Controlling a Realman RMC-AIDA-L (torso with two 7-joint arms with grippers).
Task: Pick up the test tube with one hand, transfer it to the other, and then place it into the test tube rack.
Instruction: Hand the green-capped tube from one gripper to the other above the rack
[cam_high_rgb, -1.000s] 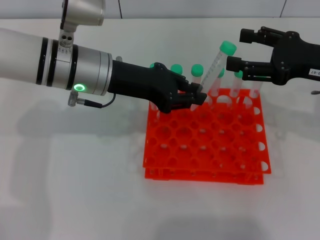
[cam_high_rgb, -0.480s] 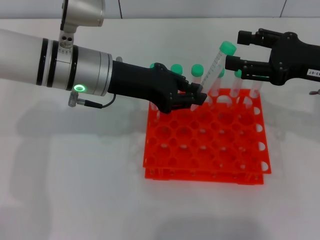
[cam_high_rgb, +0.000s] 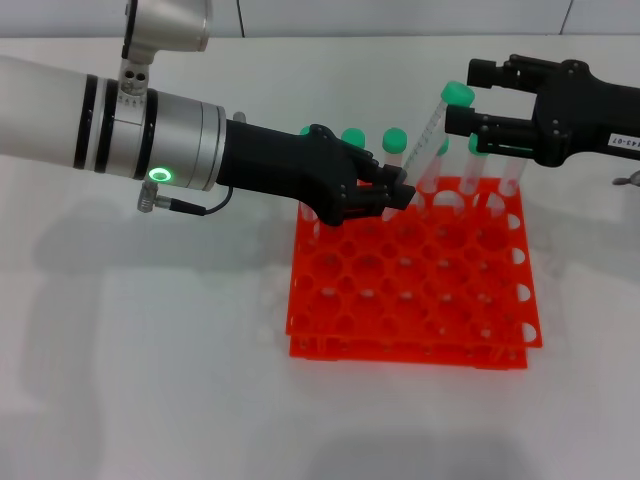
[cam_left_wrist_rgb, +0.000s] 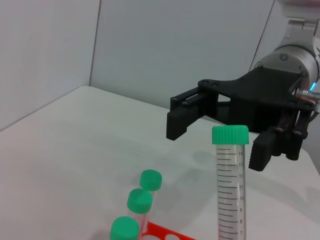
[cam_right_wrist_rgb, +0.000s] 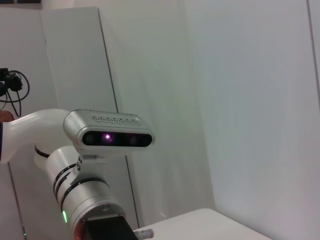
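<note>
**Handover about to close: right gripper arrives at the tube's cap**

Nearest the robot, the white table (cam_high_rgb: 150, 380) lies bare in front of the orange-red test tube rack (cam_high_rgb: 410, 290), so there is plenty of free room on the near side and to the left. The rack's front rows of holes stand empty; only its far row carries other green-capped tubes (cam_high_rgb: 353, 137).

Over the rack's back half, the left gripper (cam_high_rgb: 392, 196) is clamped on the lower body of the test tube (cam_high_rgb: 430, 140), holding it tilted with the green cap up and toward the right.

Farther back, the right gripper (cam_high_rgb: 462, 96) has crept leftward over the last second, and its spread fingers now bracket the cap, one behind and one in front, without visibly touching it. The left wrist view confirms this: the right gripper's fingers (cam_left_wrist_rgb: 182, 115) stand wide apart just beyond the cap. That likely means the transfer is the step in hand; closing comes next.

Room is tight here: the standing tubes sit just below and beside the approach, so a low or skewed closure could knock them.
</note>
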